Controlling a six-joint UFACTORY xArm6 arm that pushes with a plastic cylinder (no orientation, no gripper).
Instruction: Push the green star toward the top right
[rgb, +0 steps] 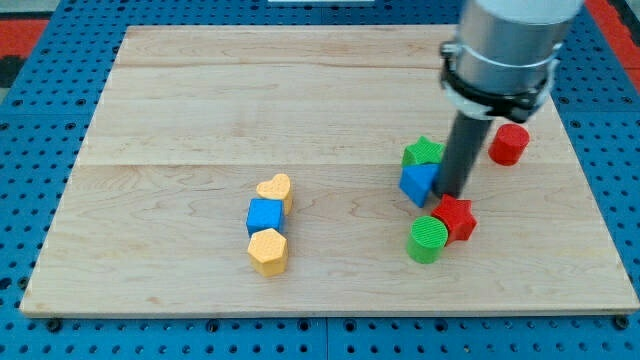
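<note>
The green star (424, 152) lies right of the board's middle, touching the top of a blue triangle-like block (418, 183). My tip (451, 194) is down at the right side of the blue block, just below and right of the green star and just above the red star (455, 217). The dark rod rises from there to the grey arm at the view's top right. A green cylinder (428, 240) sits against the red star's lower left.
A red cylinder (509, 144) stands right of the rod. Left of centre, a yellow heart (275, 189), a blue cube (265, 216) and a yellow hexagon (268, 251) form a short column. The wooden board (200, 100) rests on a blue pegboard.
</note>
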